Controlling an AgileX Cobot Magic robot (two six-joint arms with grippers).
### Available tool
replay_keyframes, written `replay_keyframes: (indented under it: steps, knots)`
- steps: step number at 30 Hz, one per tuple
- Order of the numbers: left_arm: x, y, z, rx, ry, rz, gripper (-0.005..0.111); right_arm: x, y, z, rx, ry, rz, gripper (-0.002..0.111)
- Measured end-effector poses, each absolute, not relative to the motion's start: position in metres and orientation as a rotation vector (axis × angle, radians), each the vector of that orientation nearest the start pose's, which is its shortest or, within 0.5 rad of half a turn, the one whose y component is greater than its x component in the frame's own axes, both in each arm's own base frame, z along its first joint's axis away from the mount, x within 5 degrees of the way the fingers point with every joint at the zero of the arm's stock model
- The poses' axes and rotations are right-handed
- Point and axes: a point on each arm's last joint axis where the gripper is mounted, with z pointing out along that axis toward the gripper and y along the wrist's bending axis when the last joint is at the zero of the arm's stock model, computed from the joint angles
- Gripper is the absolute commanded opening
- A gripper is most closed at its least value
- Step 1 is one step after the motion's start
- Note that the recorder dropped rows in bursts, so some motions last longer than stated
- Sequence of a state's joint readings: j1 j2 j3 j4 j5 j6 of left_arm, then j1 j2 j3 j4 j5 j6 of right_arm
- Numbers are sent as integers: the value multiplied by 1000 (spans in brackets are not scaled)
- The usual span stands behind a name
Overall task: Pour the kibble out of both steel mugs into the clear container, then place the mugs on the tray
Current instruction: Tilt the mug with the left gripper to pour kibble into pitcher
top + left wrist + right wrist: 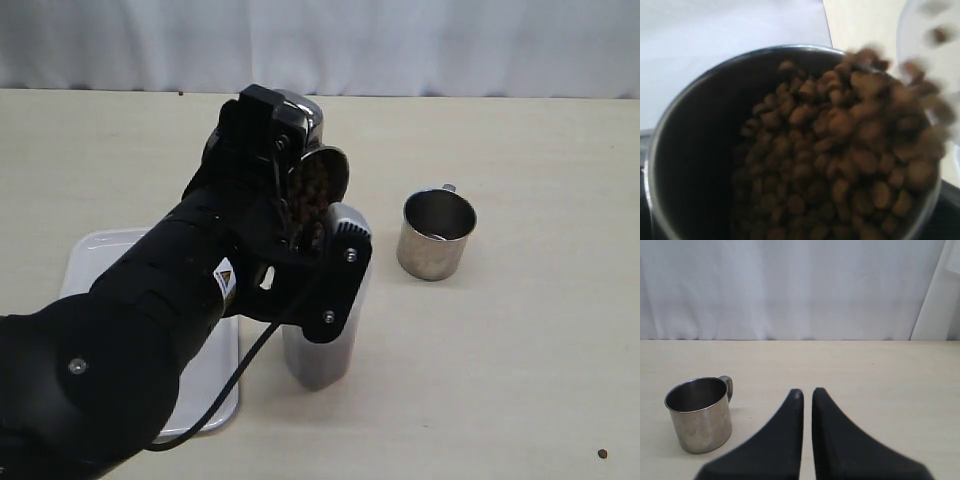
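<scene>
Left claw [290, 165] clamped on tilted mug [685, 165], kibble [840, 150] spilling; right claw [807, 395] together; yellow triangle sticker [226, 275]

Tray [95, 255] left of clear container [320, 362]; 1 mug [436, 236] right of it.

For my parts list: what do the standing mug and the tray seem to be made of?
Standing mug: likely stainless steel, polished; its wall reflects the table like a mirror. Tray: probably plastic, smooth and white, with a low moulded rim; this is not certain.
</scene>
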State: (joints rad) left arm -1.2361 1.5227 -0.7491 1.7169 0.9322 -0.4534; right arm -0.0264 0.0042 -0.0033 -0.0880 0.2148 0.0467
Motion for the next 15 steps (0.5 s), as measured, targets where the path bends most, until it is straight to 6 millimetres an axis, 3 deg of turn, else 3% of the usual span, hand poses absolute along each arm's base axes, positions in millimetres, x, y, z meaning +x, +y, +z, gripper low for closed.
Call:
replay_keyframes:
  steps: [15]
  knots:
    - [161, -242, 238, 1772, 974, 1076, 0, 56, -3, 195, 3, 1699, -65, 5]
